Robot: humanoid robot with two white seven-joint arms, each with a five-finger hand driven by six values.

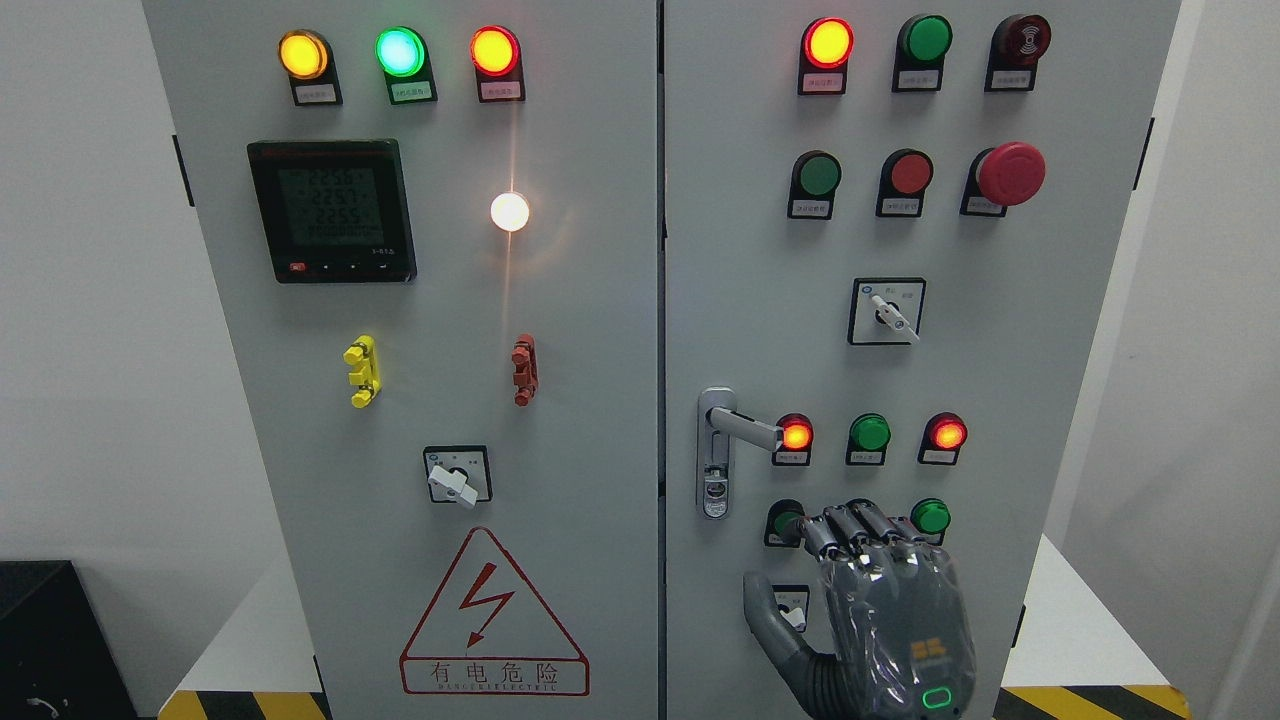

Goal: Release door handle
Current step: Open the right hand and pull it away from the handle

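Note:
The silver door handle [745, 426] sits on the left edge of the cabinet's right door [1000, 380], with its lever pointing right and a key lock [714, 494] below it. My right hand [865, 560] comes up from the bottom edge, back toward the camera, below and to the right of the handle and clear of it. Its fingers [850, 527] point at the panel, loosely bent, with the thumb [765, 610] spread to the left. It holds nothing. The left arm is out of the picture.
Around the hand on the right door are lit red lamps [796, 435], green buttons [931, 516], a rotary switch [888, 311] and a red emergency stop [1010, 173]. The left door [580, 400] carries a meter [332, 210], lamps and a warning triangle [493, 620].

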